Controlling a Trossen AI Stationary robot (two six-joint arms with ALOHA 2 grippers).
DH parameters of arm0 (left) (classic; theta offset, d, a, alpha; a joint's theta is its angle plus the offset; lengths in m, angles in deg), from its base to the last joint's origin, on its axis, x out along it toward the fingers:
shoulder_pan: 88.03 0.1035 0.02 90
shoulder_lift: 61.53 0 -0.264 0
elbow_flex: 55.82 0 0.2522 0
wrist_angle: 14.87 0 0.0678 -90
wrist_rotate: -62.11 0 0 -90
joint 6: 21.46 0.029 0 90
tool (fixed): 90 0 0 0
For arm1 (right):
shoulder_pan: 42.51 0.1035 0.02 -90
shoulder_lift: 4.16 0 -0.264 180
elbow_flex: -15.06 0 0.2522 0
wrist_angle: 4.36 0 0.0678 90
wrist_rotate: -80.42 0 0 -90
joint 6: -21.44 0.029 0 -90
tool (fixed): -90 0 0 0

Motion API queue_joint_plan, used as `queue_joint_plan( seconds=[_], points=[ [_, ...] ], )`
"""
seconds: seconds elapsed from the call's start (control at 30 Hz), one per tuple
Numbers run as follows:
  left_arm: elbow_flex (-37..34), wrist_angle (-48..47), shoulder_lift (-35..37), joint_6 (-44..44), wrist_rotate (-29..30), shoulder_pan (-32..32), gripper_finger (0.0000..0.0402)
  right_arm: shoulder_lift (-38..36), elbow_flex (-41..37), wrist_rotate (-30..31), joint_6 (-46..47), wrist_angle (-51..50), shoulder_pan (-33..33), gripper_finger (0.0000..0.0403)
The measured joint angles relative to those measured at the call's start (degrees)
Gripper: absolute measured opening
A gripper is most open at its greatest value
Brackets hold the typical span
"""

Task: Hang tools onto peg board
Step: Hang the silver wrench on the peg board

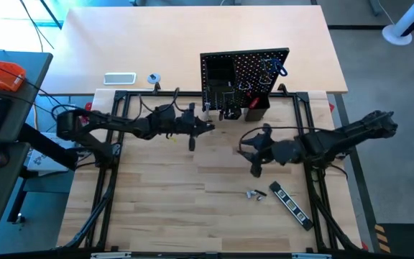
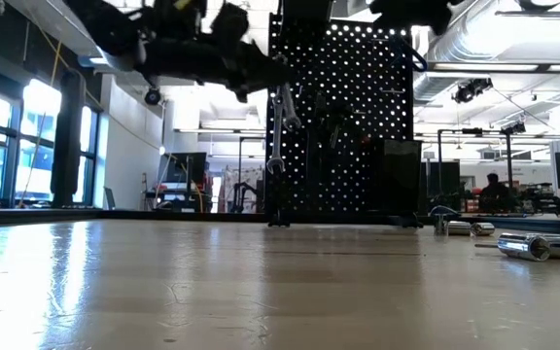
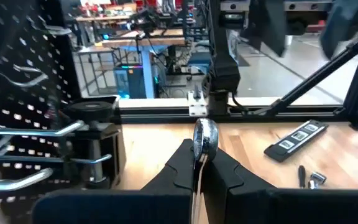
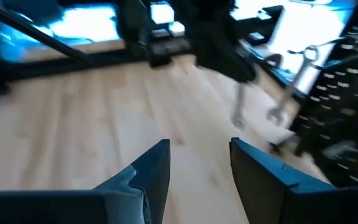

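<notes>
From above, the left pincer [image 1: 205,126], clamped on a slim silver wrench [image 1: 192,138], sits at seven o'clock of the perforated black peg board [image 1: 244,72]; low across the woodgrain tabletop [image 2: 261,292] the wrench dangles; the right pincer [image 4: 199,163] gapes apart, empty.

Workshop hall in daylight

Tall windows [image 2: 22,136] glow beside a white wall [image 2: 134,146]; ducting [image 2: 513,29] and a ceiling lamp [image 2: 470,89] hang overhead. Grey floor [image 1: 390,79] surrounds the pale wooden desk [image 1: 157,208], with workbenches [image 3: 135,37] beyond.
</notes>
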Motion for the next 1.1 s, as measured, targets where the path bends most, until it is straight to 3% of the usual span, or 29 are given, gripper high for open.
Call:
queue_joint_plan(
  seconds=[0.1,0.23,0.5,0.73,1.1],
  points=[
    [2.5,-0.2,-3.1,-1.1,-0.9,0.2,0.0000,-0.3,-4.3,-4.2,-0.4,6.9,-2.5,0.0160],
    [5.6,-0.1,-5.5,-3.1,-6.5,0.2,0.0000,0.0,-11.9,-6.8,1.0,19.0,-5.0,0.0160],
    [7.4,-2.0,-5.7,-7.2,-17.5,-1.7,0.0000,1.5,-21.5,-7.8,1.8,34.6,-5.0,0.0160],
    [7.5,0.3,-5.7,-8.2,-18.1,-4.6,0.0000,9.9,-20.2,-13.0,-0.3,41.6,-5.5,0.0160],
    [7.5,-1.1,-5.7,-9.1,-18.0,-6.5,0.0000,20.6,-11.4,-9.7,-5.2,40.8,-5.5,0.0160]
  ],
)
